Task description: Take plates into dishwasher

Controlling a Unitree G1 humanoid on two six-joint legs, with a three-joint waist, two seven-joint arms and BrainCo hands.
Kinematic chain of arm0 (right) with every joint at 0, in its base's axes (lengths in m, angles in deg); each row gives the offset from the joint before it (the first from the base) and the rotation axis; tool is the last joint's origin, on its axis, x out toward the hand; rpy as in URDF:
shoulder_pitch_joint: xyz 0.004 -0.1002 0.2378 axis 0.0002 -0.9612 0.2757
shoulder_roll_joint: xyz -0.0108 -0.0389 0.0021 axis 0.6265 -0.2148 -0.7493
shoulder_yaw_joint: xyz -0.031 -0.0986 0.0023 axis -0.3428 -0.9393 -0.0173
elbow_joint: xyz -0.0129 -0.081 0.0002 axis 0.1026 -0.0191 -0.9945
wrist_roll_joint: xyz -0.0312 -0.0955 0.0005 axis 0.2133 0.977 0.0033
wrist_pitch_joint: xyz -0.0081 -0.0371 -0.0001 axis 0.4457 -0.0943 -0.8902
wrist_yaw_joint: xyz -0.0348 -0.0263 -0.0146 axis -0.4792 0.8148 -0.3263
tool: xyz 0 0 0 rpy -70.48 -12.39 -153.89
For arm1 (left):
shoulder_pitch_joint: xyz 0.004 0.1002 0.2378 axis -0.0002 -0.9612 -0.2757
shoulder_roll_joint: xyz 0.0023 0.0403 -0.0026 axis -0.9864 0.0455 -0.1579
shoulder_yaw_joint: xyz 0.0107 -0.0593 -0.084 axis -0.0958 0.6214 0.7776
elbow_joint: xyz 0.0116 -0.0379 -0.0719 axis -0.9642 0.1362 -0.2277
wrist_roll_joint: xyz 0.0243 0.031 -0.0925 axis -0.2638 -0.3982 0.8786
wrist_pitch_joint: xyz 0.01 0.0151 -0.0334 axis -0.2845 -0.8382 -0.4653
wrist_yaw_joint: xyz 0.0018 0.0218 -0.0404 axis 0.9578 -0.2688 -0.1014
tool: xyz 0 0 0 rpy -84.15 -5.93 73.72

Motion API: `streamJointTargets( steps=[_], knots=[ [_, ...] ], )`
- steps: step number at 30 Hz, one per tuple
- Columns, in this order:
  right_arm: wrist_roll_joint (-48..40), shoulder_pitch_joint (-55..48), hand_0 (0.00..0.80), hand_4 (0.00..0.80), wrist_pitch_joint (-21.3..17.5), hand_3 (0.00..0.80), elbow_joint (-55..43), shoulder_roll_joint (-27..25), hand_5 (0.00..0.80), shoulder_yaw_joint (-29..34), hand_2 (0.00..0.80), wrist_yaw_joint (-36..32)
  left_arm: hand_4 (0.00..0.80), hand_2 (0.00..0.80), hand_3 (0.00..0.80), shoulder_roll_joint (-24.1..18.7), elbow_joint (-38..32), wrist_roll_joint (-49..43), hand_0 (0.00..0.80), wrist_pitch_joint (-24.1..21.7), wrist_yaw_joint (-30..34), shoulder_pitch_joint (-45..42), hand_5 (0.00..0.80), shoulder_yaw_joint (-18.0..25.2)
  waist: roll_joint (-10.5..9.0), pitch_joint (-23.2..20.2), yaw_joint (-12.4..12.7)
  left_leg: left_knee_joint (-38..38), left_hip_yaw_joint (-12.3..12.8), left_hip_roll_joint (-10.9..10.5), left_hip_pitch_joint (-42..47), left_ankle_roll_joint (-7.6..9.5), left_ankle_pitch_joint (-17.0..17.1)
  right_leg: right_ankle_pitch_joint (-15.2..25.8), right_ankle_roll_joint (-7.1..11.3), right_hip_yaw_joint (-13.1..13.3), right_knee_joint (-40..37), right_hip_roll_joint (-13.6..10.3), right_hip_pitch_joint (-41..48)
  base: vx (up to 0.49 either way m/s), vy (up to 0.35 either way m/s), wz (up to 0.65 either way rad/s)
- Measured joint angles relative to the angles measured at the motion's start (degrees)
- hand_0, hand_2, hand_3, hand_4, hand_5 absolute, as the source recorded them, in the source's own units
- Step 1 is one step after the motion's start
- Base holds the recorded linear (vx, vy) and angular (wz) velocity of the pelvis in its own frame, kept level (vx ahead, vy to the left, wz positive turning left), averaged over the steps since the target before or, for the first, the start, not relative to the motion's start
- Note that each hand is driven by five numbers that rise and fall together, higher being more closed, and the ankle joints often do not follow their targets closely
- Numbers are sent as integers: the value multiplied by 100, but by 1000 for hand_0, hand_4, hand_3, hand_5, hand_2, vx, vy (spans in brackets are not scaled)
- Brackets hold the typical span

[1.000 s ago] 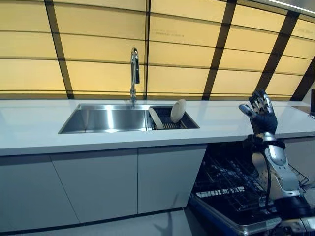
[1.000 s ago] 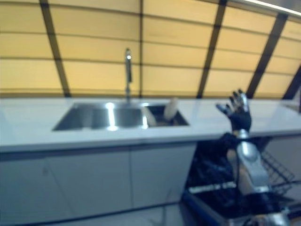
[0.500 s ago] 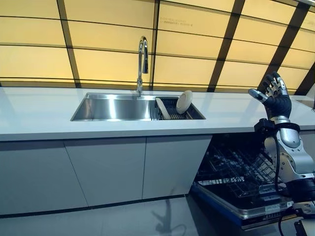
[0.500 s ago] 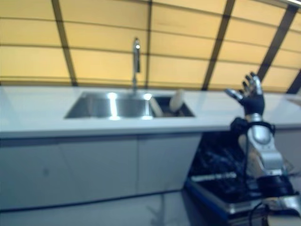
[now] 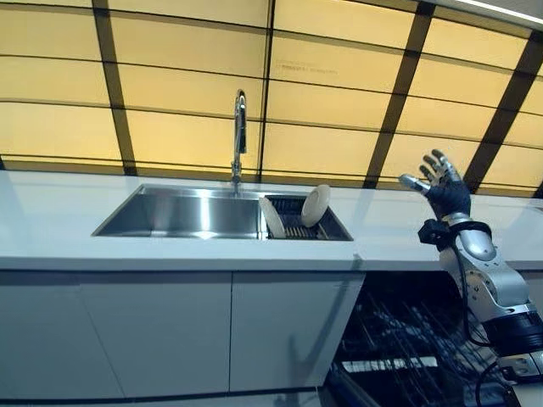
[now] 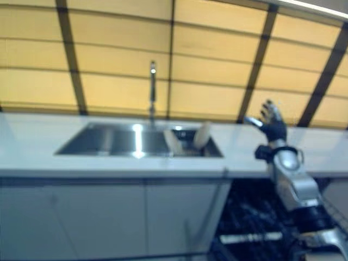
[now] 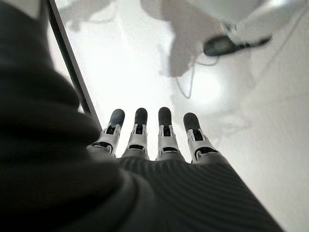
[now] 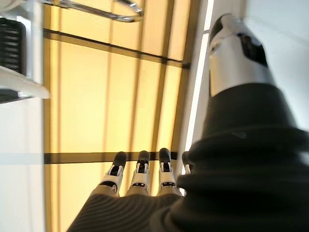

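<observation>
Two cream plates stand on edge in a dark rack in the right part of the steel sink: one upright, one leaning left. My right hand is raised over the white counter, right of the sink, fingers spread, open and empty; it also shows in its wrist view. The open dishwasher with its dark wire rack lies below the counter at lower right. My left hand shows only in its wrist view, fingers straight, holding nothing, over a pale floor.
A tall chrome faucet stands behind the sink. Yellow wall panels with dark strips rise behind the counter. Grey cabinet doors run under the counter left of the dishwasher.
The camera has shifted, so the whole scene moved in view. My right hand stays raised and open over the counter, now a little lower and nearer the sink.
</observation>
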Motion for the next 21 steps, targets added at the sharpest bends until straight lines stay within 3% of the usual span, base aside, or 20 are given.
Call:
streamJointTargets(
  steps=[1, 4, 5, 8, 9, 12, 13, 15, 18, 21],
  knots=[
    [-1, -2, 0, 0, 11, 0, 17, 4, 0, -54, 0, -31, 0, 0, 0, 10, -5, 5, 0, -108, 19, 11, 0, 1, 4, 3, 8, 523, 84, 1, -238, -181, 158, -59, -79, -11, -100, 60, 111, 245, -301, -13],
    [1, -7, 0, 0, 7, 0, 27, 8, 0, -270, 0, -114, 0, 0, 0, 62, -5, 7, 0, -248, 21, 12, 0, 8, -50, 18, 52, 1720, 101, -41, -719, -411, 918, -157, -232, 7, -398, 81, 527, 172, -197, -16],
    [4, -14, 0, 0, 3, 0, 25, 8, 0, -283, 0, -120, 0, 0, 0, 73, -36, 6, 0, -308, 24, 32, 0, 0, -122, 51, 49, 2304, 104, -97, -966, -387, 1278, -184, -279, -4, -573, 31, 721, 123, -92, 2],
    [70, -31, 0, 0, 11, 0, 24, 40, 0, -275, 0, -84, 0, 0, 0, 40, -300, 4, 0, -353, 27, 124, 0, -6, -293, 144, 105, 2746, 222, -307, -1654, -246, 1194, -174, -378, -40, -908, -50, 1024, 199, -68, 4],
    [90, -28, 0, 0, 13, 0, 19, 83, 0, -280, 0, -49, 0, 0, 0, 14, -364, 4, 0, -357, 27, 192, 0, -5, -345, 189, 154, 2257, 350, -332, -1768, -134, 1123, -138, -410, -59, -1107, -34, 1191, 207, -14, -1],
    [131, -27, 0, 0, 24, 0, 29, 191, 0, -274, 0, 34, 0, 0, 0, -73, -389, 0, 0, -333, 22, 207, 0, -9, -314, 228, 166, 723, 750, -247, -1837, -105, 1147, -86, -477, -197, -1467, 153, 1490, 202, 29, 17],
    [133, -26, 0, 0, 36, 0, 32, 196, 0, -275, 0, 75, 0, 0, 0, -74, -395, -2, 0, -321, 20, 211, 0, -13, -316, 232, 182, 379, 744, -276, -1829, -119, 1167, -78, -484, -200, -1520, 185, 1521, 231, 45, 16],
    [133, -11, 0, 0, 42, 0, 76, 203, 0, -280, 0, 138, 0, 0, 0, -70, -390, -9, 0, -306, 19, 221, 0, -17, -305, 307, 358, -547, 687, -355, -1832, 7, 1291, -88, -479, -127, -1613, 275, 1596, 226, 65, -16],
    [141, 85, 0, 0, 42, 0, 262, 194, 0, -316, 0, 126, 0, 0, 0, -42, -385, -2, 0, -277, 11, 199, 0, -17, -118, 558, 699, -1626, 354, -383, -1834, -89, 1833, -201, -418, 266, -1616, 403, 1728, 199, 102, -48],
    [192, 122, 0, 0, 44, 0, 372, 178, 0, -391, 0, -21, 0, 0, 0, -61, -330, 15, 0, -254, -11, 178, 0, -14, 68, 717, 852, -1743, 241, -276, -1863, -104, 1958, -285, -310, 652, -1634, 434, 1908, 157, 222, -73]
  ],
)
